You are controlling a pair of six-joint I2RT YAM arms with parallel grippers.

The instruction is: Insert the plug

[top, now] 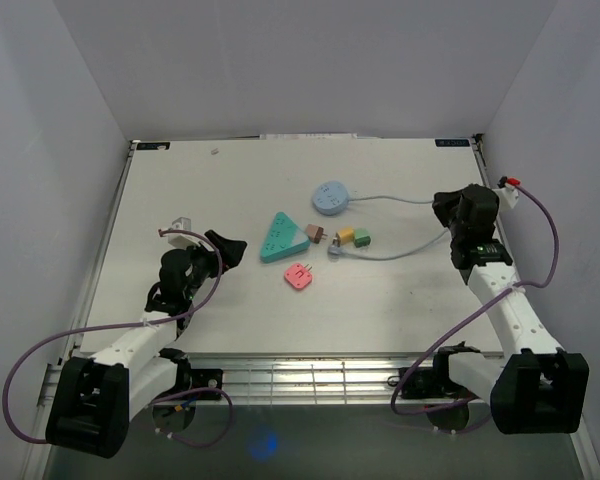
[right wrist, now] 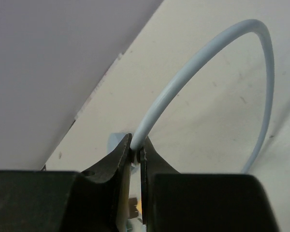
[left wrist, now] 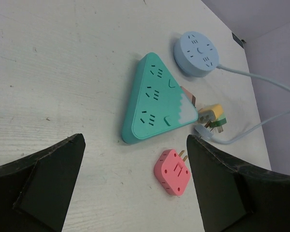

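Observation:
A pale blue cable (top: pixel 395 252) runs from the round blue power strip (top: pixel 330 197) and ends in a plug (top: pixel 335 251) lying beside the teal triangular power strip (top: pixel 282 237). My right gripper (top: pixel 450 222) is shut on this cable far from the plug; in the right wrist view the cable (right wrist: pixel 203 63) arcs up out of the pinched gripper (right wrist: pixel 135 147). My left gripper (top: pixel 230 247) is open and empty, left of the teal strip (left wrist: pixel 157 99). In the left wrist view the gripper (left wrist: pixel 135 145) frames a pink adapter (left wrist: pixel 172 171) on the table.
A yellow adapter (top: pixel 345 235), a green adapter (top: pixel 362 239) and a brown plug (top: pixel 315 234) lie clustered right of the teal strip. The pink adapter (top: pixel 299 275) lies in front of it. White walls enclose the table (top: pixel 180 190) on three sides.

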